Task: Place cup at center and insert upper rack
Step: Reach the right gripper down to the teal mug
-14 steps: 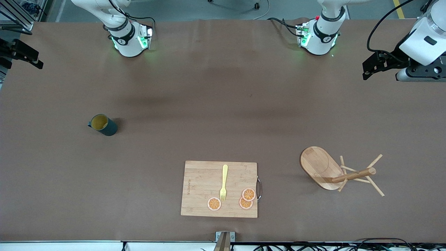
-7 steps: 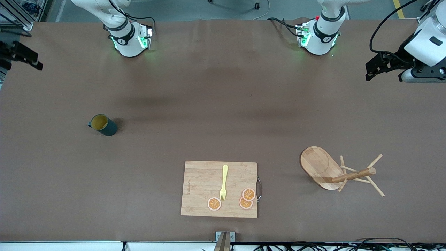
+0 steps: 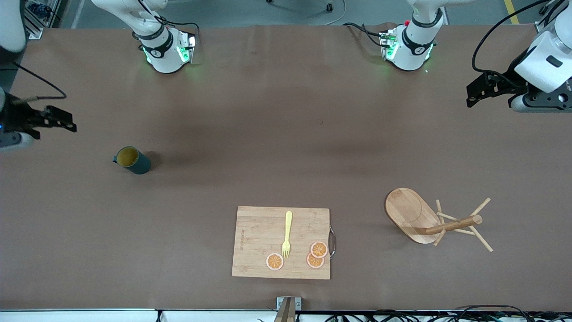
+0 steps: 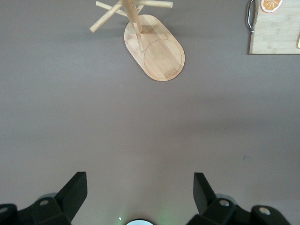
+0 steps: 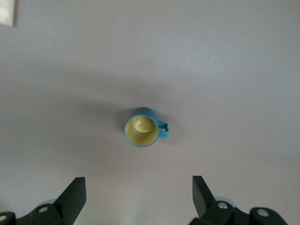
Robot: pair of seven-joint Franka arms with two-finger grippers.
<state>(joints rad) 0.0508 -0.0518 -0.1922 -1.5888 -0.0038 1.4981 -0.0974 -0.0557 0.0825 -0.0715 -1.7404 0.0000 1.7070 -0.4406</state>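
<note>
From my station I see the cup (image 3: 132, 160), a small dark teal cylinder with a matte yellow-ochre inside and a stubby side handle, standing upright on the smooth brown table (image 3: 277, 134) toward the right arm's end. The right gripper (image 3: 60, 124) hangs over the table's edge at about ten o'clock from the cup, its black fingers (image 5: 74, 196) spread wide with nothing between them; the right wrist view looks straight down into the cup's round mouth.

The upper rack (image 3: 435, 220), a mug tree of pale wood, stands upright toward the left arm's end: its flat oval base (image 3: 410, 213) lies flat on the table, the round pole rises straight up, and thin pegs splay out from it. The left gripper (image 3: 477, 93) hovers over the table edge at roughly one o'clock from the rack, fingers (image 4: 75, 193) wide apart and empty.

At about eight o'clock from the rack sits a rectangular bamboo cutting board (image 3: 257, 232) with a metal handle, nearer the front camera than the cup. On it lie a yellow plastic fork (image 3: 287, 233) and three orange slices (image 3: 317, 249), flat discs.
</note>
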